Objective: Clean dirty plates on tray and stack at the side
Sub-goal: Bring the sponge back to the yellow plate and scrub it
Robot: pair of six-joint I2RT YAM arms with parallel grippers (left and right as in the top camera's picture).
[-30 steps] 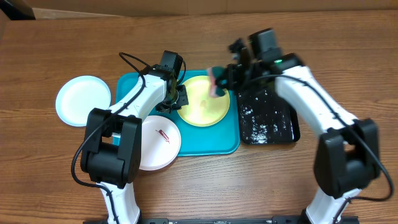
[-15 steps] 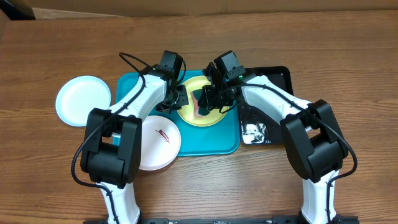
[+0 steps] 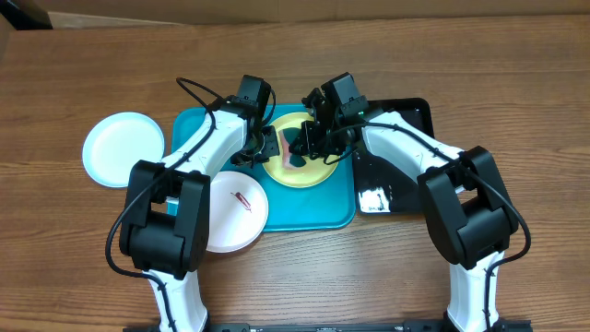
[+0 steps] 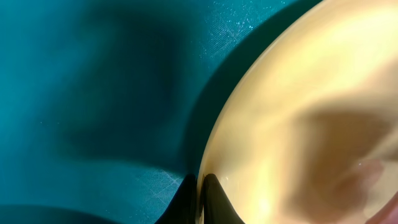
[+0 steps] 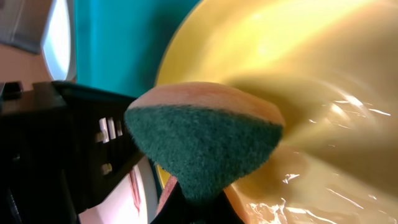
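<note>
A pale yellow-green plate (image 3: 302, 152) lies on the turquoise tray (image 3: 313, 207). My left gripper (image 3: 268, 146) is shut on the plate's left rim; in the left wrist view the fingers (image 4: 211, 199) pinch the rim of the plate (image 4: 298, 118). My right gripper (image 3: 304, 148) is shut on a sponge (image 3: 297, 153) with a green scrub face (image 5: 205, 149) and presses it on the wet plate (image 5: 323, 81). A white plate with a red smear (image 3: 235, 210) overlaps the tray's front left corner. A pale blue-white plate (image 3: 123, 148) lies on the table at the left.
A glossy black tray (image 3: 396, 180) with wet patches sits right of the turquoise tray. The wooden table (image 3: 74, 258) extends all round. A cardboard edge (image 3: 111, 18) runs along the back.
My right gripper has come down from above the yellow-green plate's right side onto it with the sponge, then shifted slightly on it. The left arm has not moved.
</note>
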